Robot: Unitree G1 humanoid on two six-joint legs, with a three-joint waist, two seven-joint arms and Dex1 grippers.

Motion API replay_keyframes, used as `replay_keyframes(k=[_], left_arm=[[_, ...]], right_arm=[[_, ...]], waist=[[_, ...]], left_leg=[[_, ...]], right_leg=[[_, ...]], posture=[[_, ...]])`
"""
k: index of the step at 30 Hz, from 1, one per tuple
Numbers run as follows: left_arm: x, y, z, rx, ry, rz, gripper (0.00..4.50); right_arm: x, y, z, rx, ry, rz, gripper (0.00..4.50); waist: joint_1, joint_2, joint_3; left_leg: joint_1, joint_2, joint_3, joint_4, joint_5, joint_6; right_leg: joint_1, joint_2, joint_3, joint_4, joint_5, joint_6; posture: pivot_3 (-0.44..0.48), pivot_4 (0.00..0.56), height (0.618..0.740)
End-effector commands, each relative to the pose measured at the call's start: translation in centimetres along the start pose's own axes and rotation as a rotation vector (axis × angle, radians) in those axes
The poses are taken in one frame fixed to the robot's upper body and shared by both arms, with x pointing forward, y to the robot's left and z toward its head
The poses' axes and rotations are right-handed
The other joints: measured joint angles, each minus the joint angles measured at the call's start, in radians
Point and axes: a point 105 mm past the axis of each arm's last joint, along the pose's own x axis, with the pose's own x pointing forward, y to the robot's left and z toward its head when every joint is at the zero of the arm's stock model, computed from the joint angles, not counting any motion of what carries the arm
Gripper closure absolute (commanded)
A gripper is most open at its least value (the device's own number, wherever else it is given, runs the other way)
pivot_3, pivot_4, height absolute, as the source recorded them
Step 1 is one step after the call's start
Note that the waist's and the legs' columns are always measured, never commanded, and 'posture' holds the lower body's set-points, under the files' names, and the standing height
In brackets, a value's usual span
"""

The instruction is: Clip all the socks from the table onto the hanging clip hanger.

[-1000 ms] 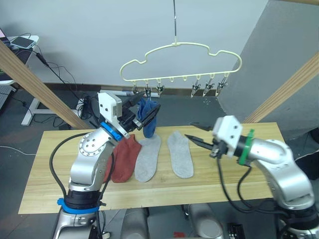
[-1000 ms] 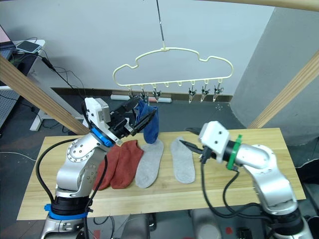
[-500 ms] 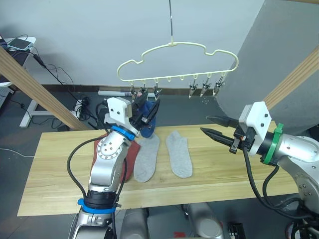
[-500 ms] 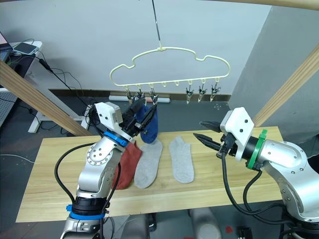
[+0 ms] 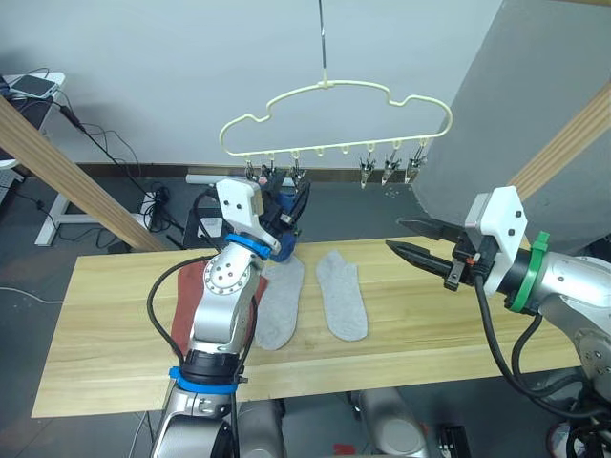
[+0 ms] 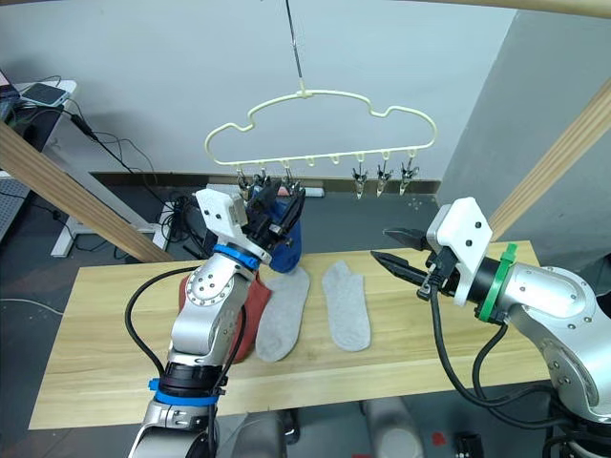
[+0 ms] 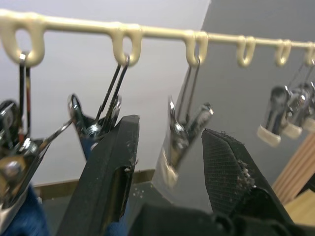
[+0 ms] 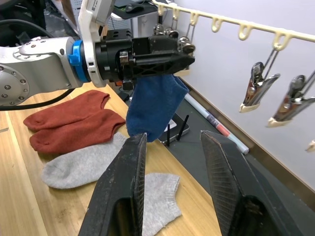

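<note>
Above the table (image 5: 115,315), left claw (image 6: 275,205) raised at clip hanger (image 5: 334,100).

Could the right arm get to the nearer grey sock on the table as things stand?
Probably yes. The right tool is open, holds nothing and hangs above the table, beside the grey sock. Nothing lies between them, and the left tool is up at the hanger.
</note>
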Motion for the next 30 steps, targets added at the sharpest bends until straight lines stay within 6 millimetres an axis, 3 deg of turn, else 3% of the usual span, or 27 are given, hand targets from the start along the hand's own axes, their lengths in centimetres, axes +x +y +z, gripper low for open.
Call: replay_keyframes(k=[1, 18, 24, 27, 30], left_arm=[[0.52, -0.40, 1.62, 0.005, -0.059, -0.005, 2.24], [0.86, -0.62, 1.74, 0.003, -0.043, -0.030, 2.24], [0.98, -0.31, 1.86, 0.002, -0.045, -0.025, 3.93], [0.98, -0.23, 1.88, 0.004, -0.044, -0.028, 4.34], [0.91, -0.01, 1.95, 0.012, -0.044, -0.031, 4.41]], right_arm=[[-0.40, 0.35, 1.24, -0.044, -0.031, 0.004, 2.70], [-0.30, 0.48, 1.27, -0.027, -0.040, 0.020, 2.70], [-0.13, 0.55, 1.52, -0.023, -0.050, 0.025, 2.70], [-0.05, 0.69, 1.57, -0.015, -0.053, 0.031, 2.70], [0.44, 1.10, 1.11, 0.000, -0.042, 0.036, 2.70]], waist=[[-0.003, 0.000, 0.000], [-0.006, 0.000, 0.000], [-0.006, 0.000, 0.000], [-0.006, 0.000, 0.000], [-0.006, 0.000, 0.000]], left_leg=[[0.000, 0.000, 0.000, 0.000, 0.000, 0.000], [0.000, 0.000, 0.000, 0.000, 0.000, 0.000], [0.000, 0.000, 0.000, 0.000, 0.000, 0.000], [0.000, 0.000, 0.000, 0.000, 0.000, 0.000], [0.000, 0.000, 0.000, 0.000, 0.000, 0.000]], right_leg=[[0.000, 0.000, 0.000, 0.000, 0.000, 0.000], [0.000, 0.000, 0.000, 0.000, 0.000, 0.000], [0.000, 0.000, 0.000, 0.000, 0.000, 0.000], [0.000, 0.000, 0.000, 0.000, 0.000, 0.001], [0.000, 0.000, 0.000, 0.000, 0.000, 0.001]], posture=[[-0.336, 0.313, 0.732], [-0.334, 0.309, 0.732], [-0.333, 0.308, 0.732], [-0.331, 0.306, 0.732], [-0.328, 0.307, 0.732]])
